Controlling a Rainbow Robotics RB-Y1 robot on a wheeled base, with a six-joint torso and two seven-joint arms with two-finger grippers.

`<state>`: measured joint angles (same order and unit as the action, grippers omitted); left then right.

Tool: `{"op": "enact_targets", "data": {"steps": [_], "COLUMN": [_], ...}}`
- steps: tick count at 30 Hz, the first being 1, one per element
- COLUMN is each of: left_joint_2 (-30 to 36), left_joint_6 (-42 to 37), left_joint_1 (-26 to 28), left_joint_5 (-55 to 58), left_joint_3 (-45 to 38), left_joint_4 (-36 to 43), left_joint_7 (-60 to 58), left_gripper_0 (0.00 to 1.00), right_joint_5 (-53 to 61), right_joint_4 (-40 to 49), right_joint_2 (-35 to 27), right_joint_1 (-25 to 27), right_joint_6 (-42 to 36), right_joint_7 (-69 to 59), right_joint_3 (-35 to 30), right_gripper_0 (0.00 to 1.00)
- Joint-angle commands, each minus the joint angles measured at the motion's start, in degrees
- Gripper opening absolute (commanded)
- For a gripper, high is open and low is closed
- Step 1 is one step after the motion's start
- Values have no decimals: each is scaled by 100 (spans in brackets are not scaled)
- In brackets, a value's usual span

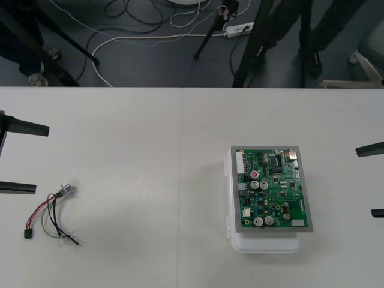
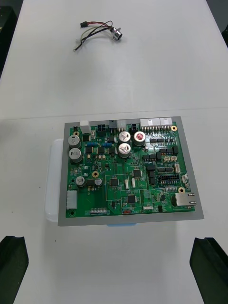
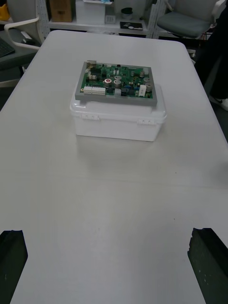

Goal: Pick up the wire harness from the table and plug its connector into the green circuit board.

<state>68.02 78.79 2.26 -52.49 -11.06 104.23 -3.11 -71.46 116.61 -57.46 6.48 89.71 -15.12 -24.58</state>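
At the far left, the left gripper (image 1: 41, 159) sits low over the table (image 1: 150, 138) with its two black fingers (image 1: 24, 127) spread wide apart. From its own wrist camera the same fingers (image 3: 12, 266) stand at the two lower corners, pale tabletop between them.

Just beside that gripper, off the tip of its nearer finger, the wire harness (image 1: 51, 213) lies loose on the table. Its round metal socket (image 1: 66, 191) is the part farthest from the robot. The red, black and green wires curl away from the socket toward the robot, and the small black plug (image 1: 27, 234) rests at the end of the red wire, flat on the table.

Well apart from the harness, across bare tabletop, the green circuit board (image 1: 273, 187) lies level on its white base (image 1: 264, 243), straight ahead of the left gripper's open fingers.

Beyond the board's other side, the right gripper (image 1: 365, 182) sits with its fingers (image 2: 209, 266) likewise far apart. They frame the board (image 2: 128, 171) just in front of them, with the harness (image 2: 97, 31) lying well past it.
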Motion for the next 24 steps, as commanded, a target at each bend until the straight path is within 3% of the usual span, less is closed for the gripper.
{"op": "enact_targets", "data": {"steps": [1, 24], "left_joint_2": [211, 211], "left_joint_6": [189, 189], "left_joint_1": [116, 116], "left_joint_5": [81, 81], "left_joint_3": [-115, -115], "left_joint_4": [133, 133], "left_joint_7": [-313, -313], "left_gripper_0": [100, 100], "right_joint_5": [79, 79], "right_joint_4": [55, 55], "right_joint_2": [-20, -20], "right_joint_1": [73, 73], "right_joint_6": [29, 29], "right_joint_7": [53, 53], "right_joint_3": [67, 67], "right_gripper_0": [100, 100]}}
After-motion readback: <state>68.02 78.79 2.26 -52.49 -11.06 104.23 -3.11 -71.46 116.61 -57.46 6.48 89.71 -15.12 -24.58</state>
